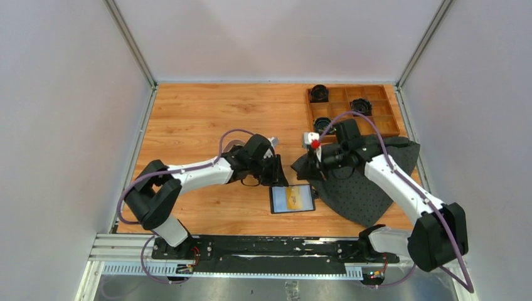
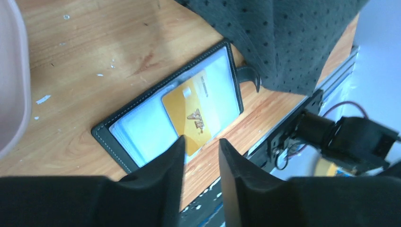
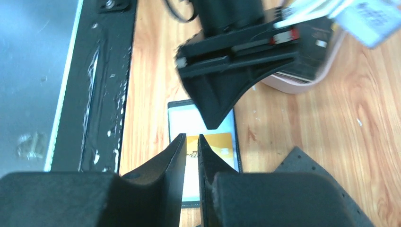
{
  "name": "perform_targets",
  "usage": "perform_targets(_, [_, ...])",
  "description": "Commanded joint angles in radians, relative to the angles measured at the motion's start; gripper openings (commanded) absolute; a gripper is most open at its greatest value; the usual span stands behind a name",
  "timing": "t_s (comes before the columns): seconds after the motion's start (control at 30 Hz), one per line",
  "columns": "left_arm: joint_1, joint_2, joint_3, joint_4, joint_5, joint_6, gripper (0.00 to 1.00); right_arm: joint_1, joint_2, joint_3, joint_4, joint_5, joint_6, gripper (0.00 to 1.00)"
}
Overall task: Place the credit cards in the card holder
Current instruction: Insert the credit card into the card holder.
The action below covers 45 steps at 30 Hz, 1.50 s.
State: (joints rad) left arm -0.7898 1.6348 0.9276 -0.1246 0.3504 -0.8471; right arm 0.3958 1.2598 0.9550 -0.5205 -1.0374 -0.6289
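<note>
Left end effector near card holder, long axis left-right

Card holder lies open on the wooden table, a gold credit card on its inner face; left gripper is at its far-left edge, right gripper over a dark dotted cloth, and a wooden compartment box sits far right.
</note>
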Motion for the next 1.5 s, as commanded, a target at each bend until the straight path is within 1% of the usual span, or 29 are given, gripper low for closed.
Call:
perform_targets(0.0, [-0.041, -0.087, -0.104, 0.078, -0.055, 0.052, 0.29, 0.008, -0.075, -0.13, -0.07, -0.178, -0.418, 0.18])
perform_targets(0.1, [-0.056, -0.126, -0.194, 0.142, -0.092, 0.064, 0.2, 0.076, -0.07, -0.151, -0.066, -0.105, -0.501, 0.18])
perform_targets(0.2, [-0.057, -0.128, -0.261, 0.245, -0.077, 0.055, 0.14, 0.172, -0.018, -0.139, -0.052, 0.006, -0.524, 0.12])
perform_targets(0.3, [-0.058, -0.09, -0.266, 0.282, -0.063, 0.058, 0.12, 0.273, 0.032, -0.155, 0.005, 0.124, -0.522, 0.06])
perform_targets(0.33, [-0.058, -0.076, -0.262, 0.29, -0.058, 0.06, 0.12, 0.315, 0.047, -0.161, 0.037, 0.166, -0.506, 0.05])
perform_targets(0.43, [-0.058, -0.042, -0.252, 0.31, -0.052, 0.062, 0.11, 0.379, 0.08, -0.169, 0.113, 0.294, -0.447, 0.04])
perform_targets(0.53, [-0.058, -0.02, -0.245, 0.312, -0.054, 0.067, 0.11, 0.405, 0.118, -0.165, 0.145, 0.365, -0.419, 0.03])
perform_targets(0.73, [-0.058, 0.036, -0.258, 0.31, -0.033, 0.046, 0.1, 0.446, 0.2, -0.172, 0.195, 0.471, -0.42, 0.03])
perform_targets(1.0, [-0.057, 0.056, -0.297, 0.31, -0.022, 0.021, 0.06, 0.518, 0.258, -0.165, 0.231, 0.596, -0.408, 0.03])
perform_targets(1.3, [-0.045, 0.063, -0.318, 0.31, -0.001, 0.016, 0.04, 0.519, 0.28, -0.15, 0.144, 0.646, -0.474, 0.01])
perform_targets(1.47, [-0.036, 0.067, -0.322, 0.309, 0.008, 0.02, 0.04, 0.505, 0.265, -0.139, 0.067, 0.665, -0.518, 0.0])
